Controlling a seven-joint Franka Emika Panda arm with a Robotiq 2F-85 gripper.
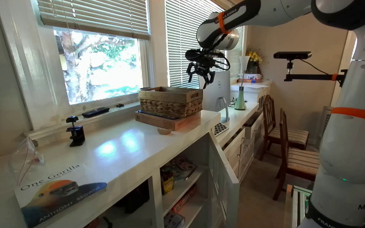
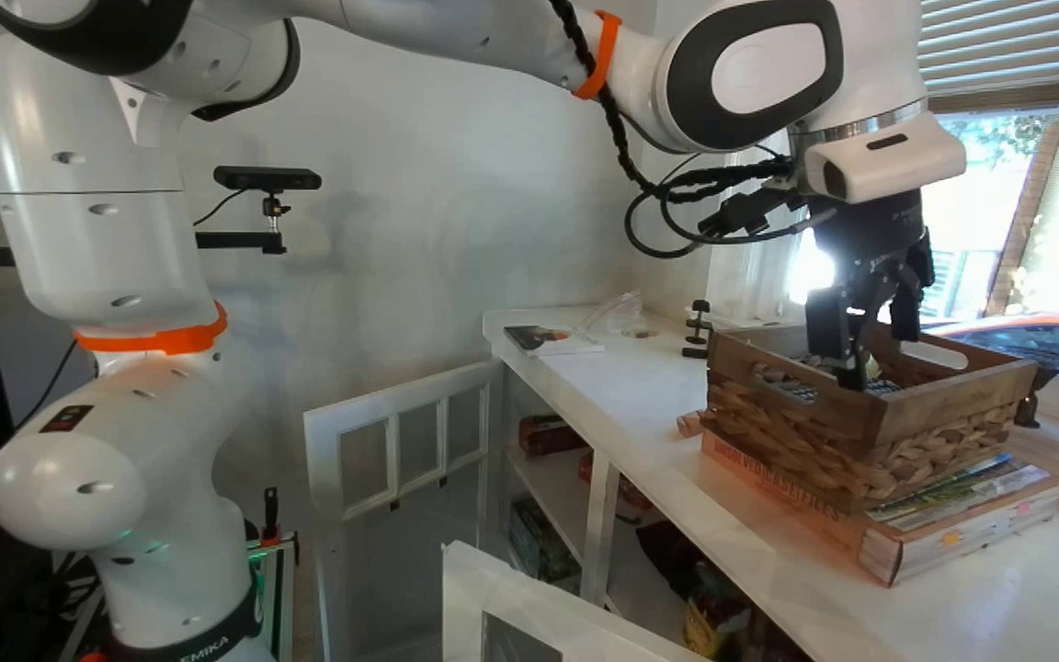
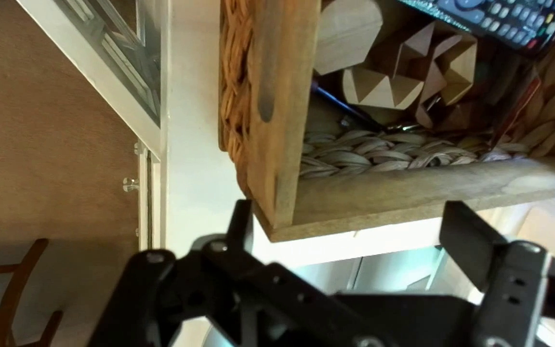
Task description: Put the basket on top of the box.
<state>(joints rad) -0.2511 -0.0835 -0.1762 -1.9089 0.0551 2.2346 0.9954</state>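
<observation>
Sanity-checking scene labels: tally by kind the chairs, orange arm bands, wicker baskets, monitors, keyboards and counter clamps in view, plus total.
Chairs: 2
Orange arm bands: 2
Wicker basket: 1
Monitor: 1
Keyboard: 1
Counter clamp: 1
Total: 8

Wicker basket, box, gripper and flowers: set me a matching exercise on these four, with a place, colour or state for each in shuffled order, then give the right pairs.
Column one:
1. wicker basket
2. box
3. gripper
4. flowers

Column two:
A. yellow
B. beneath the wicker basket
C. open, holding nothing
D. brown and partly woven

Right pairs: 1-D, 2-B, 3-C, 4-A
</observation>
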